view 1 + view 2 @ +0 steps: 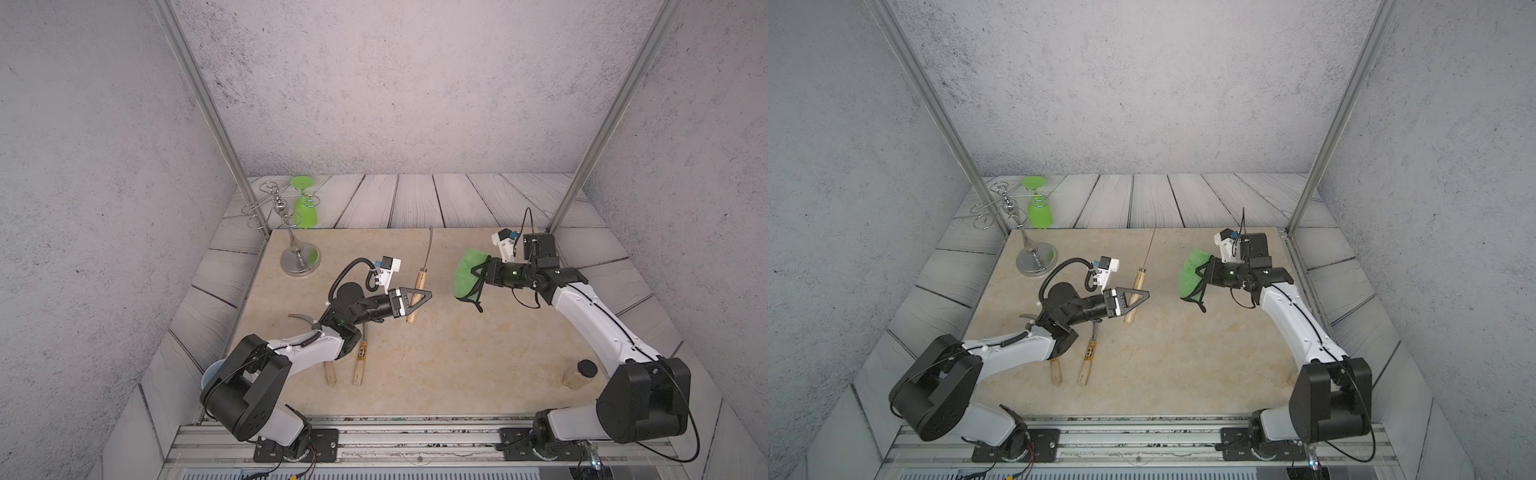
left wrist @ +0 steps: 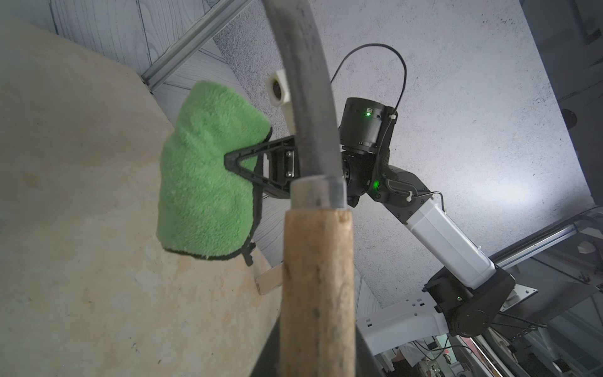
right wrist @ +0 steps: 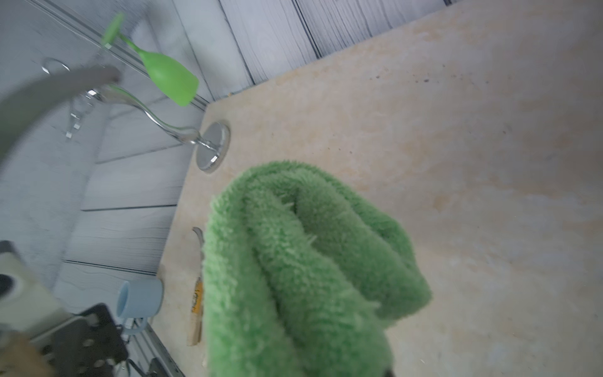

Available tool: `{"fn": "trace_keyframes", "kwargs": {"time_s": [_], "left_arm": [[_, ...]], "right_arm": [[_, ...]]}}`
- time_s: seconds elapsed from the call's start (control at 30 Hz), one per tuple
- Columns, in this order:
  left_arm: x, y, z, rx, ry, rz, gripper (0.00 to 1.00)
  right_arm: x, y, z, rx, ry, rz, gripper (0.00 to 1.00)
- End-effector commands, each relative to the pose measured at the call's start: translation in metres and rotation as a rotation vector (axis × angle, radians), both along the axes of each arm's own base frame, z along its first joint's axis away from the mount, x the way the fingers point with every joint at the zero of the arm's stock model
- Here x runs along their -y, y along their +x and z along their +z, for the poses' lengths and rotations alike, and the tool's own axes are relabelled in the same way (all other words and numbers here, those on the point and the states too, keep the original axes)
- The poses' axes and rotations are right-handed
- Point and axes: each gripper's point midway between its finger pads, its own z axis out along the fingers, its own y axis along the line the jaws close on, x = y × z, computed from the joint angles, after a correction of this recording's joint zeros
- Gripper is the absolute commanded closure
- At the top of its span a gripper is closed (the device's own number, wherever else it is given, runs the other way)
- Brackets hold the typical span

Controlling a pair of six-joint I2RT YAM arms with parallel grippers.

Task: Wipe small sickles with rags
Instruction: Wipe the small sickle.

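My left gripper (image 1: 423,297) (image 1: 1142,296) is shut on the plain wooden handle (image 2: 318,293) of one small sickle (image 1: 419,286), held above the tan mat. Its grey blade (image 2: 310,98) (image 1: 429,245) points toward the back wall. The rag (image 1: 466,274) (image 1: 1190,272) (image 2: 208,176) (image 3: 293,261), green and fuzzy with black trim, hangs folded in my shut right gripper (image 1: 476,274) (image 2: 228,160), a short gap right of the held sickle and not touching it. Two more small sickles (image 1: 360,361) (image 1: 330,374) (image 1: 1088,357) lie on the mat, partly under my left arm.
A chrome glass rack (image 1: 300,259) (image 3: 213,145) stands at the mat's back left corner, with a green upside-down glass (image 1: 304,208) (image 3: 166,75) hanging on it. A blue cup (image 1: 210,374) (image 3: 140,297) sits off the mat's left edge. A tan jar with a black lid (image 1: 582,372) stands front right.
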Motion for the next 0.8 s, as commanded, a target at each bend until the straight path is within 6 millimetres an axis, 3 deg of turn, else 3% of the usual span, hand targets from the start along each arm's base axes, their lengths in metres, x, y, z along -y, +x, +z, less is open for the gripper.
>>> {"fn": "trace_keyframes", "kwargs": {"time_s": [0.0, 0.1, 0.2, 0.47, 0.77], "left_arm": [[0.0, -0.008, 0.018, 0.047, -0.083, -0.034, 1.0], [0.003, -0.01, 0.022, 0.054, -0.108, -0.056, 1.0], [0.009, -0.014, 0.026, 0.056, -0.128, -0.082, 1.0], [0.036, -0.032, 0.036, 0.075, -0.161, -0.164, 1.0], [0.047, -0.033, 0.04, 0.072, -0.169, -0.191, 1.0]], "right_arm": [[-0.001, 0.015, 0.068, 0.131, 0.247, 0.042, 0.88], [0.005, 0.028, 0.099, 0.169, 0.378, 0.052, 0.88], [0.001, 0.037, 0.112, 0.173, 0.424, 0.076, 0.88], [0.001, 0.051, 0.102, 0.148, 0.417, 0.068, 0.87], [-0.009, 0.053, 0.107, 0.152, 0.422, 0.108, 0.87]]}}
